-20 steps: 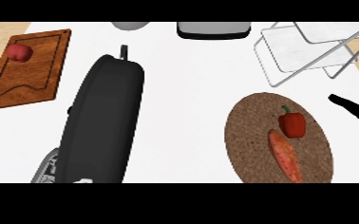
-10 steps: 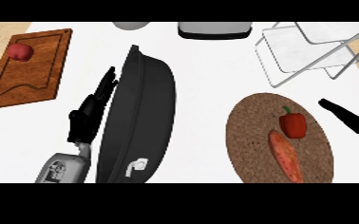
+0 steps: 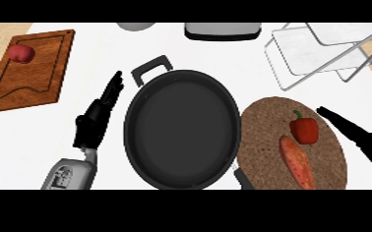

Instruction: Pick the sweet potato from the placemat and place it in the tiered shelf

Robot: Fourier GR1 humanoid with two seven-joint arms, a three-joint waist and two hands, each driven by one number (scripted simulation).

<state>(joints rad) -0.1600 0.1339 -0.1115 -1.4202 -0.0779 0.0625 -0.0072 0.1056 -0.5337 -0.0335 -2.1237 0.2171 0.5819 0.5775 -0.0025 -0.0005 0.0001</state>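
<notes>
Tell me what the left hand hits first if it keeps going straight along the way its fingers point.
Probably the grey round object at the top edge: the left hand points up and slightly right, between the black pan and the wooden cutting board. The line passes left of the pan's handle, though height is unclear.

One sweet potato [image 3: 296, 163], one red pepper [image 3: 304, 130], one placemat [image 3: 263, 142], one pan [image 3: 181, 128], one cutting board [image 3: 44, 59], one tiered shelf [image 3: 320, 54], and seemingly one apple [image 3: 21, 53].

It was a kitchen, seen from above a white counter [image 3: 218, 59]. A large black pan [image 3: 181, 128] with handles sat at the middle, a wooden cutting board [image 3: 33, 78] lay at the left, a wire tiered shelf [image 3: 316, 54] stood at the upper right, and a round woven placemat [image 3: 272, 152] held a red pepper [image 3: 303, 129] and a sweet potato [image 3: 296, 161]
</notes>
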